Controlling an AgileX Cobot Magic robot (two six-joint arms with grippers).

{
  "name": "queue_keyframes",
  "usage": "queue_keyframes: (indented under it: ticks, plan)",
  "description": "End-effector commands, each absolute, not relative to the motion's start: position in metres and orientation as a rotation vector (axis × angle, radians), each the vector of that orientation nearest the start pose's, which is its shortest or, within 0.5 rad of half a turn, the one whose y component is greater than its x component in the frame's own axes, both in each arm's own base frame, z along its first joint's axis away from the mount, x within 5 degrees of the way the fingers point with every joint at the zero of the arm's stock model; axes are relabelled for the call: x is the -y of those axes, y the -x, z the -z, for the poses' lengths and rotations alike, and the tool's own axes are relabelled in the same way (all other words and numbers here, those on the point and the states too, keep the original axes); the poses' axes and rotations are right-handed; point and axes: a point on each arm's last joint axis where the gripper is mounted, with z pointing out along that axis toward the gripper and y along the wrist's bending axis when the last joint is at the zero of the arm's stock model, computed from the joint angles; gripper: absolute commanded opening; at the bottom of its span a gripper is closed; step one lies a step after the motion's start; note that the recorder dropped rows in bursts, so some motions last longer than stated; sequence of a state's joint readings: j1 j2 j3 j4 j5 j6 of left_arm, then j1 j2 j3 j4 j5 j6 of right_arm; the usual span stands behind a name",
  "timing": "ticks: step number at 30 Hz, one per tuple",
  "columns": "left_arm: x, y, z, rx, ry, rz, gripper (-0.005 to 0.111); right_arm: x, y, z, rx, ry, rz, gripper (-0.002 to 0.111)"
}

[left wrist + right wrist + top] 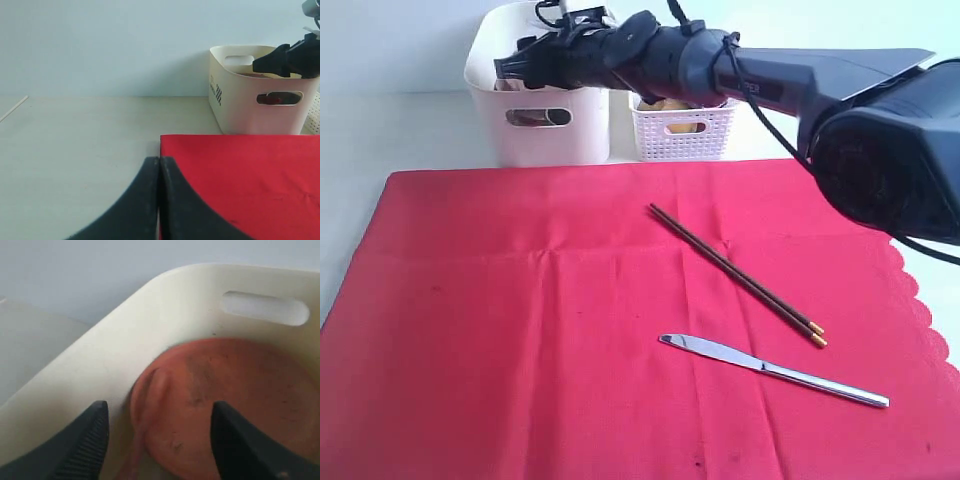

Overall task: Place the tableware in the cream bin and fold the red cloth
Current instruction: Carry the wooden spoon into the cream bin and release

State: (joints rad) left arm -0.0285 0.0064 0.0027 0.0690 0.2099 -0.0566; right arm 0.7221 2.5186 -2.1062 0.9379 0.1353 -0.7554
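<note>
**On the desk: two pieces waiting, a plate in the bin**

Nearest me, the steel table knife (770, 368) is lying flat on the red cloth (520, 330), which is lying spread out and unfolded over the desk (75, 140). Just behind the knife, the dark chopsticks (735, 273) are lying together on a slant, their yellow tips pointing towards the knife's handle. Nothing is touching either of them. Off at the cloth's left corner, the left claw (159, 200) is held raised with its jaws pressed together, gripping nothing.

Farther back, the cream bin (535, 135) is standing just past the cloth's far edge, with the white lattice basket (682, 135) right beside it. The right claw (157, 440) is hanging over the bin's mouth, jaws standing well apart and holding nothing. Beneath it, the round brown wooden plate (235, 405) is resting inside the bin, close against one wall.

By my reckoning the job is sitting partway. The plate is in, and I cannot make out what else is lying under it. The knife and chopsticks are waiting their turn, and the folding is not looking possible until the cloth is cleared.
</note>
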Motion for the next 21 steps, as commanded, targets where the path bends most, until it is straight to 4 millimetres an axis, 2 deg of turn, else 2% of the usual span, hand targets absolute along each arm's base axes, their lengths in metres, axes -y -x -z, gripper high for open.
queue_keyframes:
  ticks: [1, 6, 9, 12, 16, 21]
  plan:
    - [0.001, -0.056, -0.194, -1.690, -0.025, 0.006, 0.001, -0.387, -0.420, -0.191, -1.955, 0.762, -0.758, 0.059]
    - [0.001, -0.056, -0.194, -1.690, -0.025, 0.006, 0.001, -0.374, -0.410, -0.229, -1.955, 0.909, -0.789, 0.057]
    - [0.001, -0.056, -0.194, -1.690, -0.025, 0.006, 0.001, -0.364, -0.400, -0.250, -2.026, 0.961, -0.816, 0.054]
    - [0.001, -0.056, -0.194, -1.690, -0.025, 0.006, 0.001, -0.348, -0.390, -0.271, -2.117, 1.041, -0.743, 0.052]
    - [0.001, -0.056, -0.194, -1.690, -0.025, 0.006, 0.001, -0.327, -0.376, -0.288, -2.283, 1.103, -0.587, 0.050]
    - [0.001, -0.056, -0.194, -1.690, -0.025, 0.006, 0.001, -0.311, -0.354, -0.300, -2.415, 1.215, -0.563, 0.048]
